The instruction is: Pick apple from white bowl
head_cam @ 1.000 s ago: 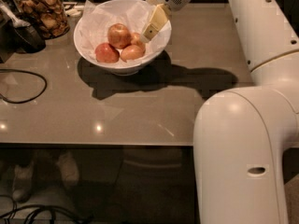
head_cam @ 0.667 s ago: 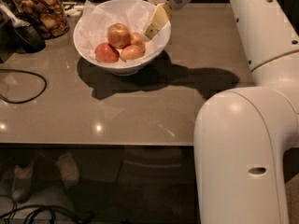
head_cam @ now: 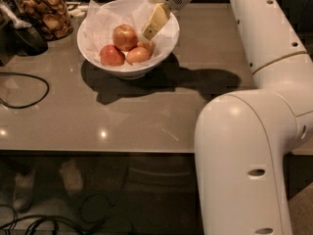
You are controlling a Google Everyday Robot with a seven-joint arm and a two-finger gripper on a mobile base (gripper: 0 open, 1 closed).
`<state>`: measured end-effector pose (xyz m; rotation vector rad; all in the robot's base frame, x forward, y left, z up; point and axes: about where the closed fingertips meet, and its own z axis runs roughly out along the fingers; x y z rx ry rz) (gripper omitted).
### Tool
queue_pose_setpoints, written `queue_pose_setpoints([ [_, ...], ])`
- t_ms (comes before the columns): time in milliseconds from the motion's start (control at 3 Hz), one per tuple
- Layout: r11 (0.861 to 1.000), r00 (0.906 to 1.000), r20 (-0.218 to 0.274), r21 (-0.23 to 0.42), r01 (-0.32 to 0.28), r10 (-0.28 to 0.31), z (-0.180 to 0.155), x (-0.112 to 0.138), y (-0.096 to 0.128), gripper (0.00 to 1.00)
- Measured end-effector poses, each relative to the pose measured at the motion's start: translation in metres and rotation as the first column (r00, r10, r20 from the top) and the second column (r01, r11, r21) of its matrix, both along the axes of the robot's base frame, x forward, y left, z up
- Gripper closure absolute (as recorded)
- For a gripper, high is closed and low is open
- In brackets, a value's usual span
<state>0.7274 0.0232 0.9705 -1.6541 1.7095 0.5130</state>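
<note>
Reaching into the white bowl (head_cam: 159, 55) from its right rim with the gripper (head_cam: 149, 32), tilted down and leftward (spread or closed: cannot tell). Needs a short shift left toward the apple (head_cam: 124, 36), lying mid-bowl just beside the tip.

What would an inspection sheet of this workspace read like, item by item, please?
Surface: grey table, glossy, light spots near the front edge.
Job's things: apple lies in the white bowl on crinkled paper, with a red apple and a paler apple in front of it.
Clutter: glass jar of brown snacks and a dark object, far left.
Grippers: tool hangs inside the bowl's right side, just right of the apple.
Cables: black cable looped on the table's left; floor cables.
Surroundings: dark floor, pale shoes under the table.
</note>
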Motion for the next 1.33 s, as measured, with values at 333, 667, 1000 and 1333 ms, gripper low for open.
queue_pose_setpoints([
  [333,1.0,1.0,-0.008,0.008,-0.005,0.006,-0.001,0.002,0.006,0.0],
  [667,1.0,0.9996,-0.027,0.016,-0.009,0.009,-0.005,0.003,0.009,0.0],
  [1000,1.0,0.9986,-0.049,0.024,-0.016,0.018,-0.011,0.004,0.014,0.0],
  [1333,0.999,0.9972,-0.072,0.033,-0.016,0.019,-0.019,0.006,0.014,0.0],
])
